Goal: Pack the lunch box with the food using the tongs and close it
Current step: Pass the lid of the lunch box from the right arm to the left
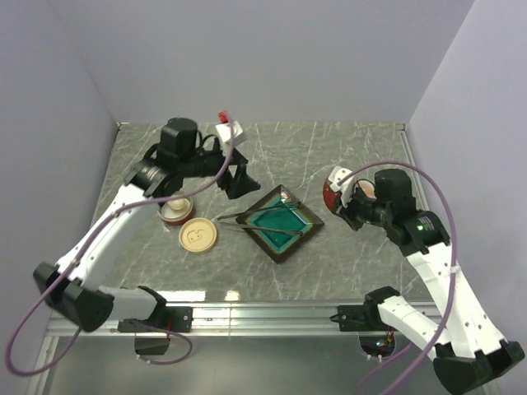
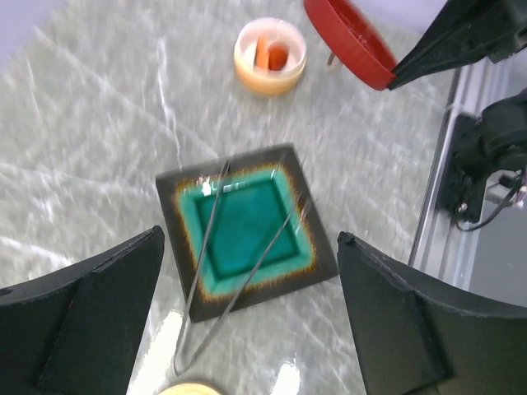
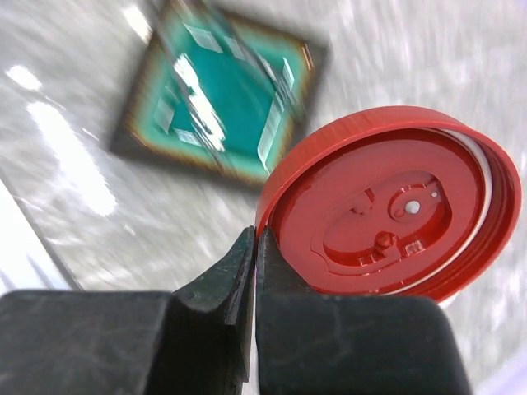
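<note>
The grey tongs (image 1: pixel 255 212) (image 2: pixel 250 271) lie across the green square dish (image 1: pixel 284 220) (image 2: pixel 247 226), their joined end on the table to its left. My left gripper (image 1: pixel 235 179) (image 2: pixel 251 239) hangs open above them with nothing in it. My right gripper (image 1: pixel 336 197) (image 3: pixel 255 234) is shut on the rim of a red round lid (image 1: pixel 332 188) (image 3: pixel 387 206) (image 2: pixel 346 41), held off the table. Orange-red food lumps (image 2: pixel 278 56) sit in an open cream round container (image 2: pixel 270 53). A cream egg-shaped piece (image 1: pixel 196 237) lies in another round container (image 1: pixel 198 236).
The round container with the cream piece has a red rim (image 1: pixel 175 210) and stands under my left arm. Grey walls close in the table at the back and sides. A metal rail (image 1: pixel 263 309) runs along the near edge.
</note>
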`<control>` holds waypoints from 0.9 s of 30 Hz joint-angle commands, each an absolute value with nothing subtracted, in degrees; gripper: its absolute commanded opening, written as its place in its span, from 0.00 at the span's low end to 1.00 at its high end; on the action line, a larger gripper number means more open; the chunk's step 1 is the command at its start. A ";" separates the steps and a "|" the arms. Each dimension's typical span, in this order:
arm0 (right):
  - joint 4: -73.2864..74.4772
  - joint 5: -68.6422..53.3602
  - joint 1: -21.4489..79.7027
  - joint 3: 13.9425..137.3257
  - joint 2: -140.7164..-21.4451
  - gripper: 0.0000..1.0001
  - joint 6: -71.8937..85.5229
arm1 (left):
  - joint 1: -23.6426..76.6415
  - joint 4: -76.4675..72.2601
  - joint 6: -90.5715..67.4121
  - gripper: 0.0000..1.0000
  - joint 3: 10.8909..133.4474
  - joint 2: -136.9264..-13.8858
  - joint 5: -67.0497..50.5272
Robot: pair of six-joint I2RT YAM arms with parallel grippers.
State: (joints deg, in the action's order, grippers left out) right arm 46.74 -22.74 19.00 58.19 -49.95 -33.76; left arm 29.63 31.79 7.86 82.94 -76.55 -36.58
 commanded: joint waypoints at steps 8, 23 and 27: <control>43.68 -57.70 18.63 72.76 -50.79 0.00 -30.79 | 28.57 8.97 3.78 0.89 69.79 -63.38 -46.67; 12.84 -68.56 19.68 73.39 -53.26 0.00 8.16 | 30.31 -13.63 -5.31 0.85 58.36 -53.62 -46.27; 10.72 -65.22 20.39 71.98 -52.73 0.00 10.81 | 36.37 -12.04 5.26 0.85 57.92 -54.05 -37.90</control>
